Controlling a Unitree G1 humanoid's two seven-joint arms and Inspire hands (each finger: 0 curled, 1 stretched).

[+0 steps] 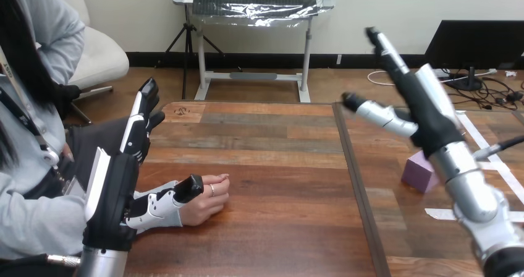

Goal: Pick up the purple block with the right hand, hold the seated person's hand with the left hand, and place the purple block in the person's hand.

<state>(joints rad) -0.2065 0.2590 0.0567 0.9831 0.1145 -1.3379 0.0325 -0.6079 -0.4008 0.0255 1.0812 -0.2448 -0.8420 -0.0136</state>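
Purple block point(418, 172), cube-shaped, on grained wooden table point(266, 159), right hand point(426, 117) spread nearby

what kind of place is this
Likely a robot test bench: a wooden table with white tape marks, a purple block set out on it, and a person's hand resting next to the robot's left hand.

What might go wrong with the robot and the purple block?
1. The right hand is open above the block; coming down, it may knock the block away.
2. The left hand only has its thumb over the person's hand, which looks loosely closed, so the block may have nowhere to land.
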